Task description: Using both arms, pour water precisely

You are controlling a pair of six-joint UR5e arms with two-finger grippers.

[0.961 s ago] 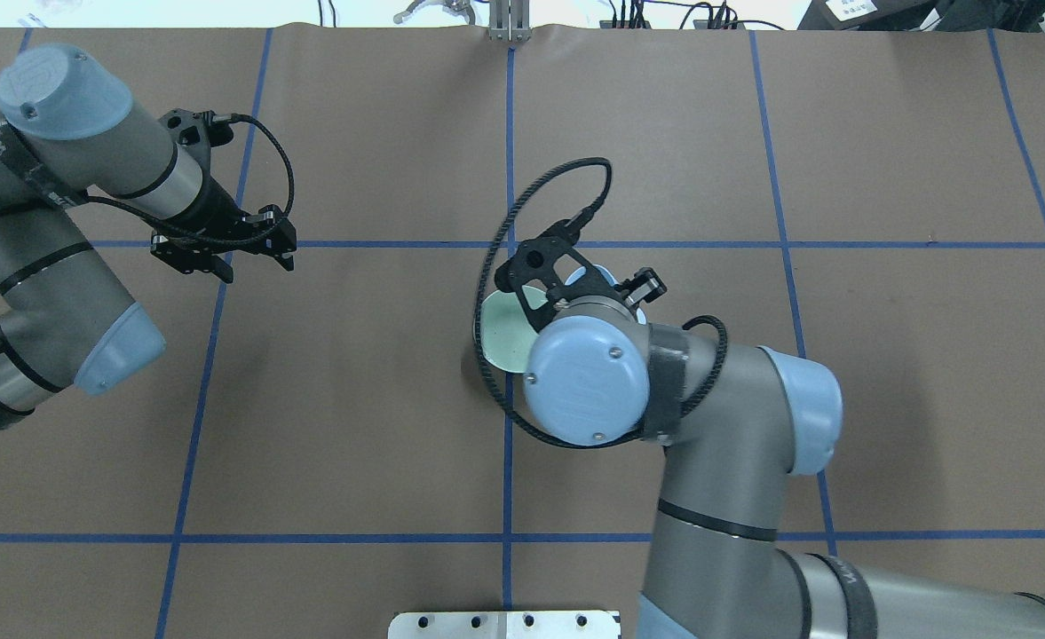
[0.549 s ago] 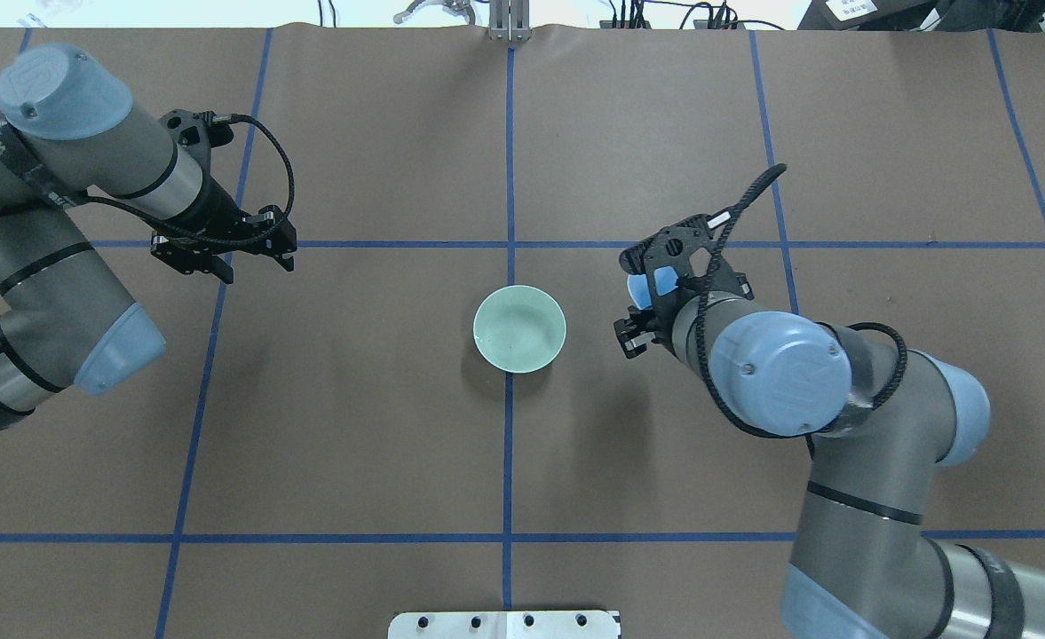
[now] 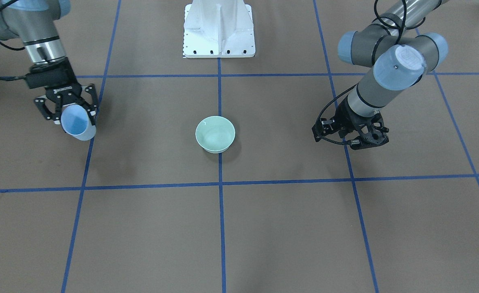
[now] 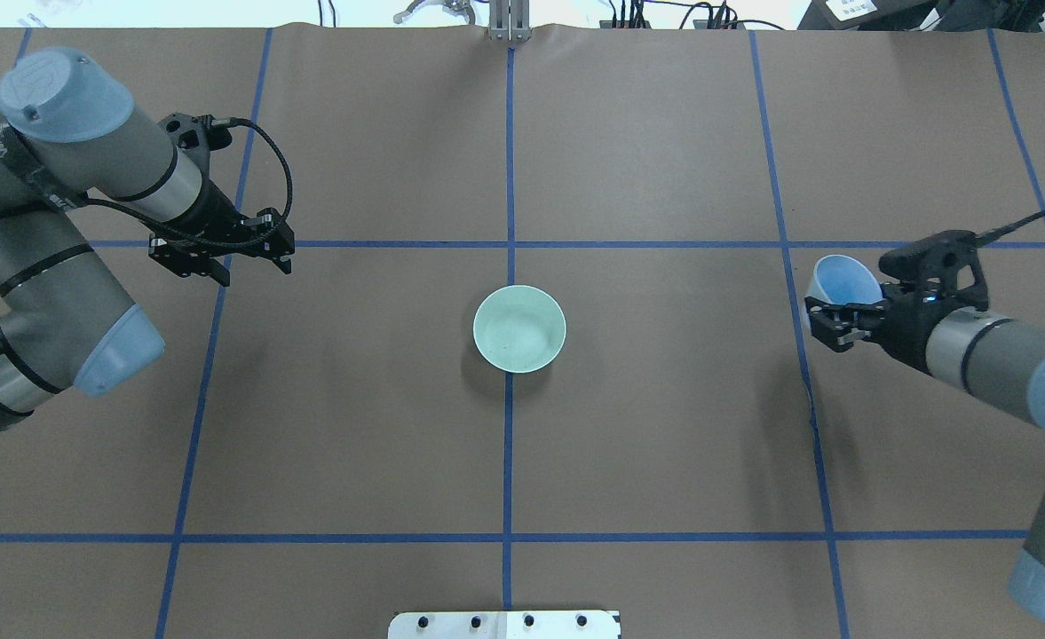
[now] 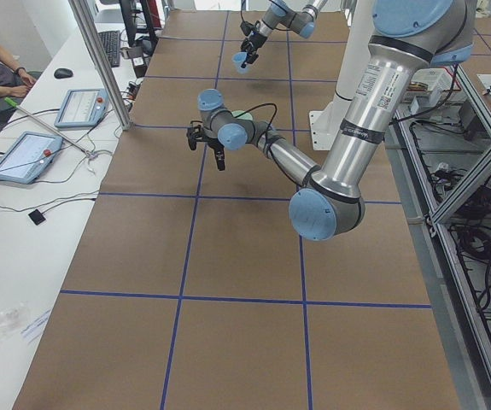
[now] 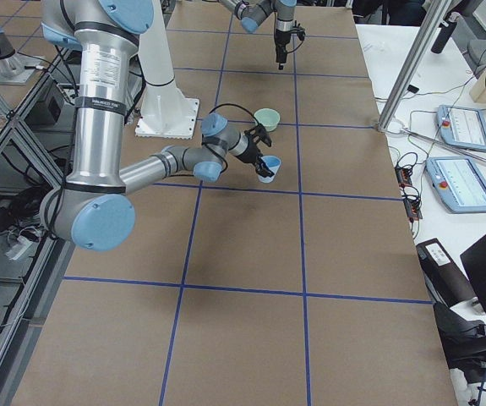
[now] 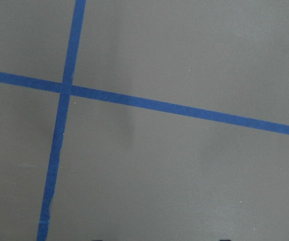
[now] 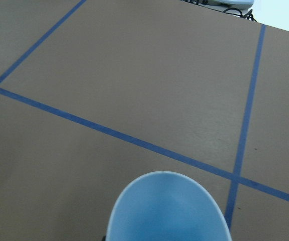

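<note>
My right gripper [image 4: 842, 302] is shut on a pale blue cup [image 4: 842, 282] and holds it above the table at the far right, tilted. The cup also shows in the front view [image 3: 76, 123], in the right wrist view [image 8: 168, 208] and in the right side view [image 6: 269, 167]. A mint green bowl [image 4: 519, 328] stands on the table's middle line, well away from the cup, and also shows in the front view [image 3: 215, 134]. My left gripper [image 4: 220, 259] is open and empty above a tape crossing at the left, as the front view [image 3: 357, 136] also shows.
The table has a brown cover with a grid of blue tape lines [image 7: 149, 104]. The white bolted pedestal [image 3: 219, 28] stands at the robot's side of the table. An operator's tablets [image 5: 23, 154] lie on a side bench beyond the table's far edge.
My right arm has swung from above the bowl out to the right with the blue cup, uncovering the bowl. The left arm has barely moved.
</note>
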